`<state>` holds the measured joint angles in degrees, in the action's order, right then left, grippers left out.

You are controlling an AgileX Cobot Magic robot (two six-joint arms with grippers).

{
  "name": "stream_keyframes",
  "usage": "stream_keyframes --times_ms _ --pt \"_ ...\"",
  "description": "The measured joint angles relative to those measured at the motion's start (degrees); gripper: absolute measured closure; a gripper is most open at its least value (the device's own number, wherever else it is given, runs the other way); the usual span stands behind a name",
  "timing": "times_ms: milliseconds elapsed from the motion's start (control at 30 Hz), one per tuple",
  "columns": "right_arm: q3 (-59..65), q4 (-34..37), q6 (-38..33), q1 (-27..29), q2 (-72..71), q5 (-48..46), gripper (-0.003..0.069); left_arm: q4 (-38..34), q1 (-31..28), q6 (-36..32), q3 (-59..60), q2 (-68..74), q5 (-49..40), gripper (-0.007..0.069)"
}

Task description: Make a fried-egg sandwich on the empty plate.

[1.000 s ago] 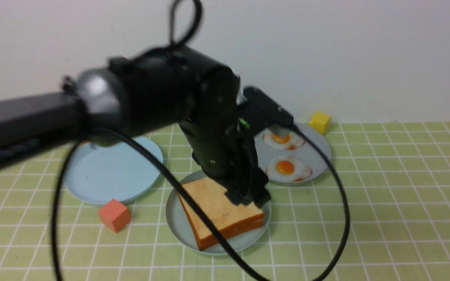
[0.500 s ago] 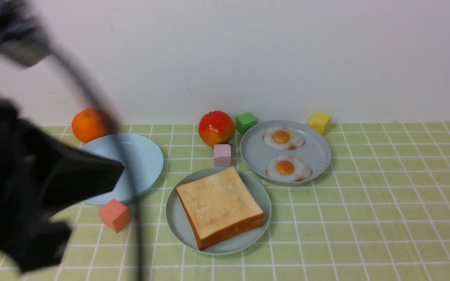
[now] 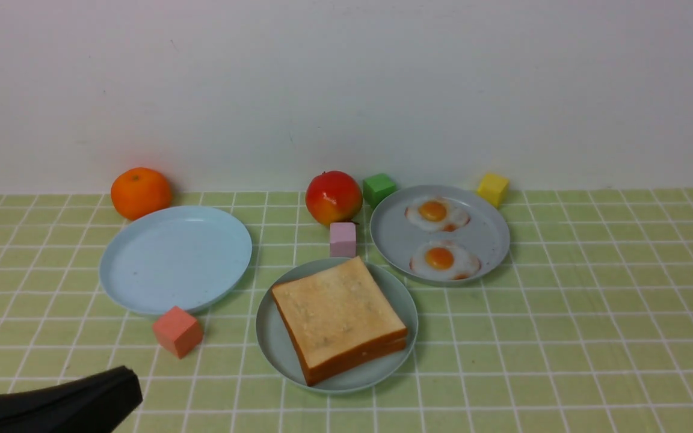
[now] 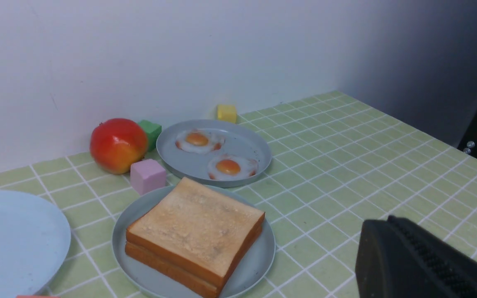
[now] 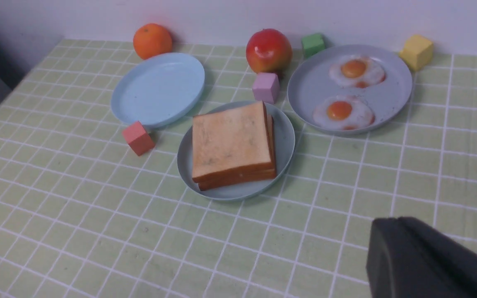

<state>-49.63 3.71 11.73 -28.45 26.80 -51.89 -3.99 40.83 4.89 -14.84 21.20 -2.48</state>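
Observation:
Two thick toast slices (image 3: 334,310) lie stacked on the pale mint-green plate (image 3: 268,337) at the middle front. What is between them is hidden. Two fried eggs (image 3: 437,213) (image 3: 443,260) lie on the greyer blue plate (image 3: 491,237) behind and to the right. My left gripper (image 3: 130,382) shows only at the near left corner, far from the stack; in the left wrist view it (image 4: 385,221) is shut on nothing. My right gripper (image 5: 393,221) is shut and empty too, hanging above the tablecloth nearer than the plates.
A light sky-blue plate (image 3: 175,258) with nothing on it sits at the left. An orange (image 3: 141,192), a red apple (image 3: 333,197), a green cube (image 3: 378,188) and a yellow cube (image 3: 492,188) line the wall. A pink cube (image 3: 342,239) and a salmon cube (image 3: 177,331) stand by the plates.
My left arm has drawn back from over the toast stack, swinging left and up to the near left corner. The toast and eggs have not moved.

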Motion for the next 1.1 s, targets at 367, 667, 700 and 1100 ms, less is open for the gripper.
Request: stream_keyframes --times_ms 367,667,700,1100 --pt "3.40 1.63 0.02 0.00 0.00 0.86 0.0650 0.00 0.00 0.05 0.47 0.00 -3.53 0.0638" --pt "6.49 1.02 -0.78 7.41 -0.12 2.55 0.0663 0.00 0.00 0.05 0.47 0.00 -3.82 0.0638" --pt "6.80 1.01 -0.97 7.80 -0.24 2.55 0.0664 0.00 0.00 0.05 0.47 0.00 -3.82 0.0638" --pt "44.06 1.01 -8.39 22.26 -18.36 35.35 0.0671 0.00 0.00 0.05 0.47 0.00 -3.89 0.0637"
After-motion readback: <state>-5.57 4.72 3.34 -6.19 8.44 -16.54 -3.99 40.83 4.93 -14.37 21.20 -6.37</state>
